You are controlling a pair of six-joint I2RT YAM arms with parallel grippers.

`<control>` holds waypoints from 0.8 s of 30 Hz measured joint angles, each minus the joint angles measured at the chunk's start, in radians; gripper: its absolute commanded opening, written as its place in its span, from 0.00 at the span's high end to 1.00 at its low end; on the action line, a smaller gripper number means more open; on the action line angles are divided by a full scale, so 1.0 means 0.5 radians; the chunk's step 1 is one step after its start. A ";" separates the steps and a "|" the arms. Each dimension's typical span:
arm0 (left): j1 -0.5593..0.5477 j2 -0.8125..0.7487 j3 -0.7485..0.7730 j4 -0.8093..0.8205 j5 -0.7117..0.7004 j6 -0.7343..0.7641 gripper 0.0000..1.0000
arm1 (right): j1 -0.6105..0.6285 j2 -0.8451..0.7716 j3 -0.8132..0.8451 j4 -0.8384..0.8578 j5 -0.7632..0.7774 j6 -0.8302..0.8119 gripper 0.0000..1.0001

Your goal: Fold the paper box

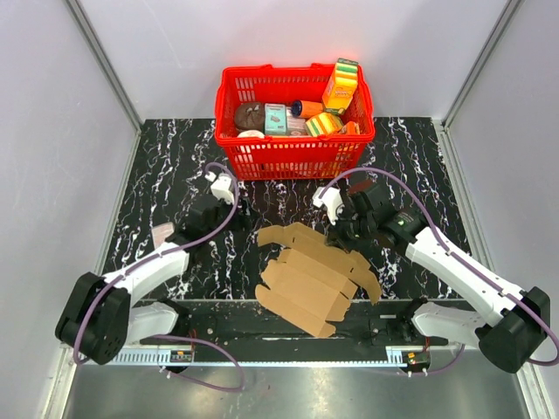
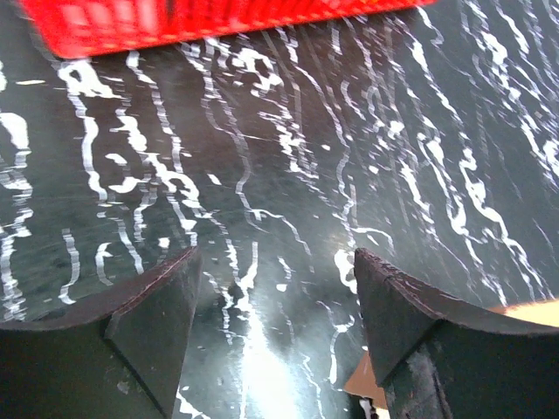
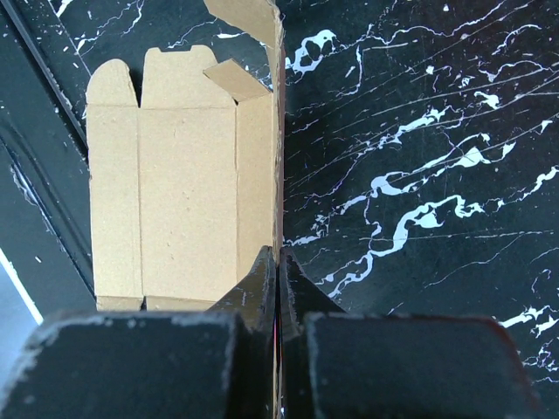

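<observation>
R gripper clamps paper box edge; clear only in wrist cam.

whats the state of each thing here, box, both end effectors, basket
paper box, unfolded, mostly flat, one panel raised
right end effector, shut on the paper box's raised panel
left end effector, open, holding nothing
red basket, upright, holding packages
</observation>
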 measured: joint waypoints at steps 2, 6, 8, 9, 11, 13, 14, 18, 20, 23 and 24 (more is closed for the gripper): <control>0.000 0.057 0.002 0.048 0.149 0.011 0.27 | 0.001 0.000 0.000 0.001 -0.006 -0.005 1.00; 0.000 0.100 -0.007 0.158 0.394 0.021 0.34 | 0.001 0.000 0.000 0.002 0.002 -0.006 1.00; 0.000 0.095 -0.038 0.250 0.488 0.020 0.36 | 0.001 0.000 0.000 0.005 0.016 -0.005 1.00; 0.000 0.086 -0.061 0.285 0.524 0.019 0.37 | 0.001 0.000 0.000 0.007 0.023 -0.005 1.00; 0.000 0.054 -0.137 0.367 0.606 0.013 0.41 | 0.001 0.002 0.000 0.011 0.043 0.000 1.00; 0.000 0.024 -0.214 0.424 0.686 0.005 0.43 | 0.002 0.005 0.001 0.018 0.068 0.002 1.00; 0.000 0.018 -0.249 0.464 0.729 -0.002 0.44 | 0.002 0.008 0.002 0.020 0.075 0.007 1.00; 0.000 0.013 -0.346 0.571 0.873 -0.028 0.47 | 0.002 0.011 0.002 0.040 0.098 0.021 1.00; -0.001 0.013 -0.387 0.634 0.935 -0.043 0.47 | 0.002 0.012 0.002 0.047 0.105 0.025 1.00; -0.004 0.006 -0.441 0.723 1.023 -0.061 0.48 | 0.002 0.020 0.002 0.058 0.108 0.035 1.00; -0.008 0.002 -0.448 0.741 1.048 -0.064 0.48 | 0.003 0.025 0.002 0.061 0.110 0.040 1.00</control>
